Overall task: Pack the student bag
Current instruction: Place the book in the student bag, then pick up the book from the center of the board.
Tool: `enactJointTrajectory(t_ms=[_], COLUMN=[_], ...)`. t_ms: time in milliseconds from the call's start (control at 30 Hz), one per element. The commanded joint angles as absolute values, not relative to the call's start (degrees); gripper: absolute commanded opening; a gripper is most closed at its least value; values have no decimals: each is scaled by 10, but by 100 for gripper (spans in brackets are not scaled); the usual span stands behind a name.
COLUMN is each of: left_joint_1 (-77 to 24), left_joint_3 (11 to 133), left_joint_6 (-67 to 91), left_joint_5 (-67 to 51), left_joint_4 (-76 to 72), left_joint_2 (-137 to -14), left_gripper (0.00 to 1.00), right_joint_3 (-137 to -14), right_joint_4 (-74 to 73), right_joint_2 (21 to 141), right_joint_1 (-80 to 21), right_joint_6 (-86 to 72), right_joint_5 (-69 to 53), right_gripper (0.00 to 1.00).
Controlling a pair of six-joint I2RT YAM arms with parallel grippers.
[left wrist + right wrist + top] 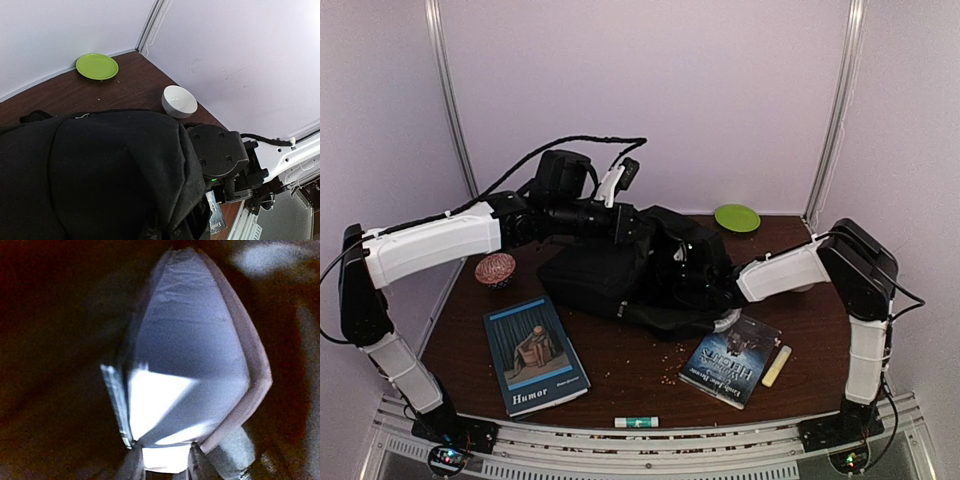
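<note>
Table (630, 375): brown wood.

Student bag (610, 275): black, slumped mid-table and toward the back.

Left gripper (638, 228): over the bag's top, jaws together. Can't tell if it pinches fabric.

Right gripper (166, 462): buried inside the bag, fingers clamped on the lower edge of a pale booklet (190, 365).

Blue "Humor" book (535, 355): flat, front left.

Dark book (730, 358): front right, just beside the bag.

Green plate (737, 217): back edge.

Patterned bowl (495, 269): left of the bag.

Yellow stick (776, 365): beside the dark book.
</note>
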State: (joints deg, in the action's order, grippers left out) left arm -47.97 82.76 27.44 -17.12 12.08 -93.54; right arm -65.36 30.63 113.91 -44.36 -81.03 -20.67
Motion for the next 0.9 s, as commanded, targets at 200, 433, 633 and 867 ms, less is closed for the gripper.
enactJointTrajectory(t_ms=[200,433,633,867], left_joint_1=[-460,-421,-407,-403], left_joint_3=[840,854,897,915], left_joint_6=[248,246,197,163], left_joint_5=[-53,-34,-49,-107], left_joint_4=[96,96,111,120], left_joint_2=[-915,-924,-964,-1033], left_gripper=[0,0,0,0], right_joint_3=[-578,-521,-516,-465], right_joint_4=[257,256,162,6], right_joint_2=[1025,941,870,738], right_joint_1=[-447,-446,-445,-444], right_joint_6=[-751,-744,-679,-548], right_joint_5=[-212,-225,-210,-107], right_gripper=[56,60,61,61])
